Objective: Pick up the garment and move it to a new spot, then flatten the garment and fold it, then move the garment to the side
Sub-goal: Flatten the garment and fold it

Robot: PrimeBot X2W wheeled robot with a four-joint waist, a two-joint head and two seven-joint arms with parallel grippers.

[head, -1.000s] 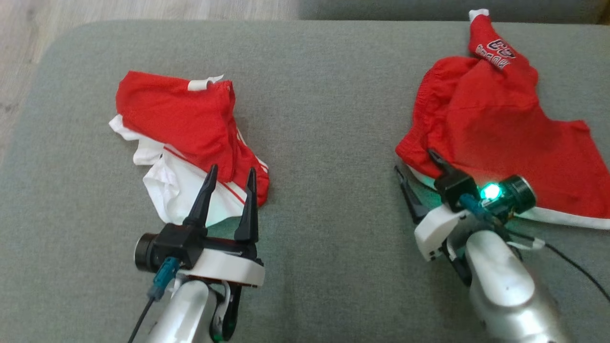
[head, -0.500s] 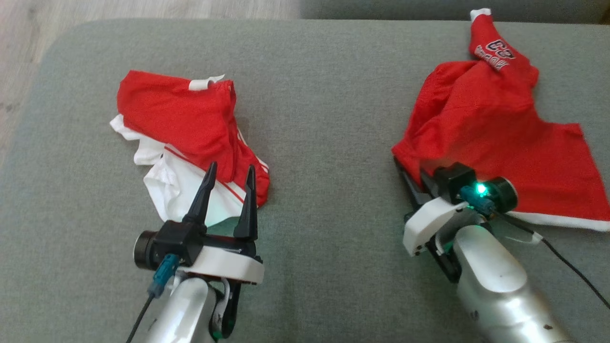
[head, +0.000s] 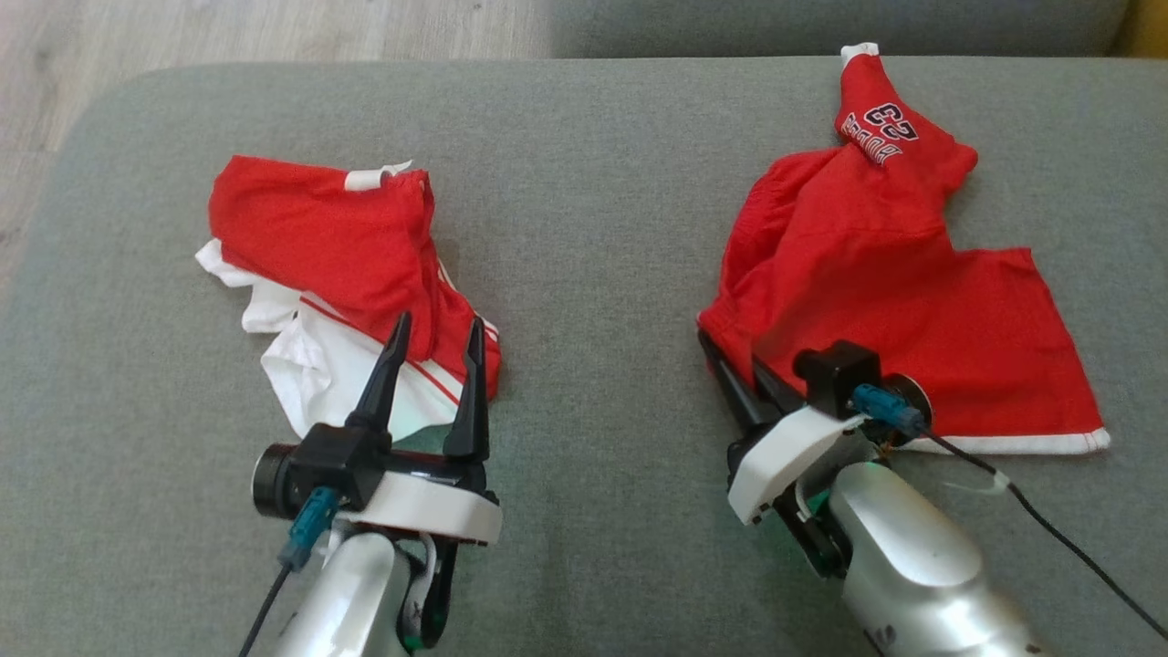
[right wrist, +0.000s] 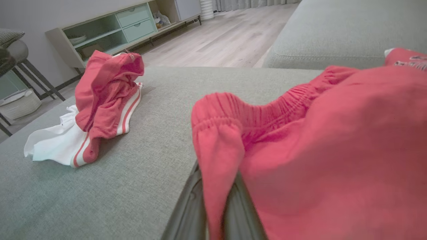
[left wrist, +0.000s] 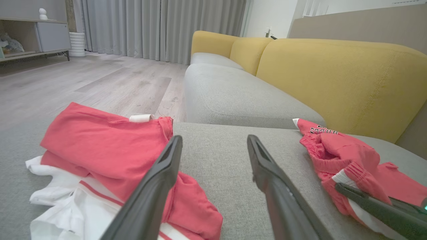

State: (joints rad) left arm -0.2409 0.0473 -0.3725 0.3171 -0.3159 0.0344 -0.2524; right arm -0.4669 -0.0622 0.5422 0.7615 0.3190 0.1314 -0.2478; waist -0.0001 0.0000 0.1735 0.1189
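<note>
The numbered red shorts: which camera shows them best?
The head view: the red shorts show almost whole there, number and white hem included. The right wrist view gives a close-up of their waistband, pinched in the right pincer. The left wrist view catches them side-on, bunched.

Head camera looks steeply down on the grey cushion (head: pixel 593 182); both wrist cameras, skimming low, share the red shorts (head: pixel 876 274)

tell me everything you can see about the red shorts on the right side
The red shorts look like soft knit fabric, with a gathered elastic waistband, a white hem strip and a dark 23 print with lettering on the far leg. They lie crumpled, partly spread, on the grey seat cushion at the robot's right. The right gripper is shut on a fold of the waistband.
</note>
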